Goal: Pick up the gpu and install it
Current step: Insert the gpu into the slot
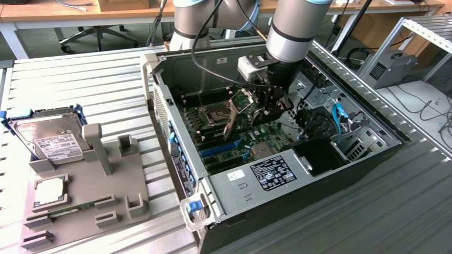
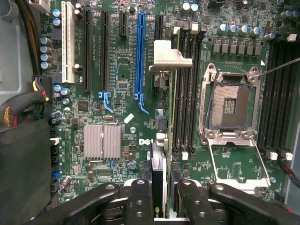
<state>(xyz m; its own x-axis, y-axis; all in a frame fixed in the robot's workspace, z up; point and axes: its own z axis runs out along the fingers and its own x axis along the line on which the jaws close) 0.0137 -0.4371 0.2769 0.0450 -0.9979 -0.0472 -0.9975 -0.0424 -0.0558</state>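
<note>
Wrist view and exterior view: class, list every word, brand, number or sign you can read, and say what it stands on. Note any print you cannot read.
"DELL" in white, last letters hidden by the gpu: on the motherboard, beside the heatsink.
Small white print on the motherboard: too small to read.
White label on the power supply: print unreadable.
White label on the hard drive: print unreadable.

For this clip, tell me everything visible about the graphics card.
The graphics card is a thin green board held on edge in the gripper, inside the open computer case above the motherboard. In the wrist view it is seen edge-on: a narrow dark strip running from between the gripper's black fingers to a silver metal end bracket with a bent tab. It hangs over the board near the blue slot; it is not seated in a slot.
</note>
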